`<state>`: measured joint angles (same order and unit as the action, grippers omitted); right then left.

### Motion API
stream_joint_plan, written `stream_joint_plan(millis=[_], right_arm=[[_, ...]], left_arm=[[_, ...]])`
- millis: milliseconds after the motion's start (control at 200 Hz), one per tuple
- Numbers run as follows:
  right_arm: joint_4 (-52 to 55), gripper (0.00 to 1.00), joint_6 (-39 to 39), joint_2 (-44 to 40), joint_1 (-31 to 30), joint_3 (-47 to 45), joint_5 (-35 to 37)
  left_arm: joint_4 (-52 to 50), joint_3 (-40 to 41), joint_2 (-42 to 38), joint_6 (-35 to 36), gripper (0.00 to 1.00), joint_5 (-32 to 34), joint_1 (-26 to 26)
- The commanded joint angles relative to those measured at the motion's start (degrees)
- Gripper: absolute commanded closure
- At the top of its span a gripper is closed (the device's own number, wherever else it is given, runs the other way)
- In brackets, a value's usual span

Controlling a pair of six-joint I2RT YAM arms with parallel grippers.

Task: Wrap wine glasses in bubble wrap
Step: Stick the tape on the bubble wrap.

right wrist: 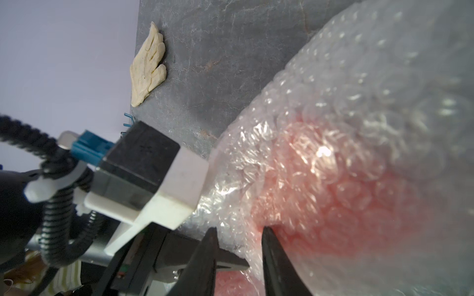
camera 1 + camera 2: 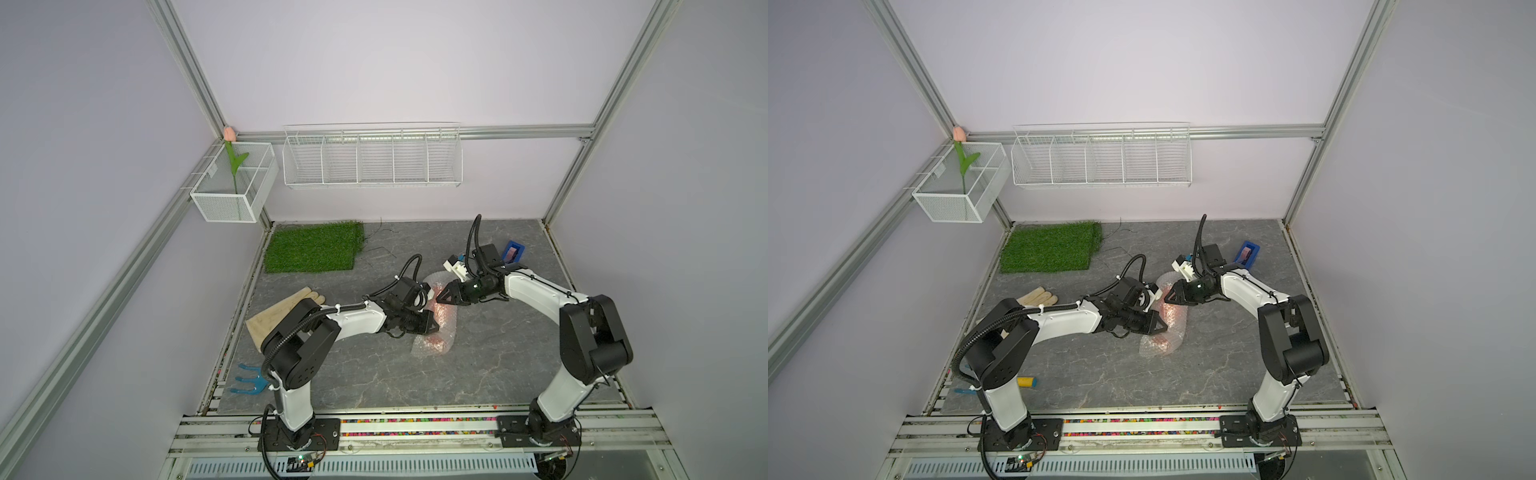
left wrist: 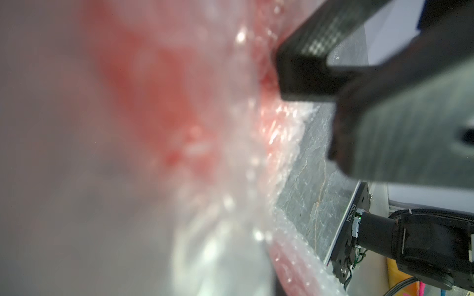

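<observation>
The goblet is only a red smear under the wrap — rim, stem and foot cannot be made out. The left wrist view shows the wrap as a blur. In both top views the left arm covers part of the glove and a blue tool.

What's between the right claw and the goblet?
Only bubble wrap: in the right wrist view, the right claw is up against film covering the red goblet.
</observation>
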<state>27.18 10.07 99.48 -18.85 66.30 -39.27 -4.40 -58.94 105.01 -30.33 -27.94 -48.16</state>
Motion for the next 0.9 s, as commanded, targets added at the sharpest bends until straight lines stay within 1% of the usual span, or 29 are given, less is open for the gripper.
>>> stream_joint_plan(millis=[0, 170, 500, 625, 665, 895], right_arm=[[-0.7, 0.67, 0.4, 0.9, 0.3, 2.1, -0.7], [-1.4, 0.65, 0.6, -0.5, 0.3, 3.0, -1.2], [-3.0, 0.65, 1.0, 4.9, 0.6, 4.3, -1.0], [-2.3, 0.64, 1.3, 3.4, 0.6, 5.2, -1.9], [-1.8, 0.64, 1.3, 2.4, 0.7, 5.5, -1.9], [1.1, 0.63, 1.5, -3.5, 3.7, 4.3, -2.7]], left_arm=[[-5.5, 0.6, 2.1, 0.1, 0.87, 2.3, -0.4], [-5.0, 0.5, 2.4, -0.3, 0.87, 2.2, -0.4], [-6.4, -0.5, 2.4, -0.6, 0.87, 3.1, -0.4], [-7.7, -1.4, 1.7, -0.5, 0.83, 4.1, -0.4], [-8.7, -2.0, 1.3, -0.3, 0.79, 5.0, -0.4], [-16.1, -8.6, -1.6, 2.1, 0.37, 10.7, -0.2]])
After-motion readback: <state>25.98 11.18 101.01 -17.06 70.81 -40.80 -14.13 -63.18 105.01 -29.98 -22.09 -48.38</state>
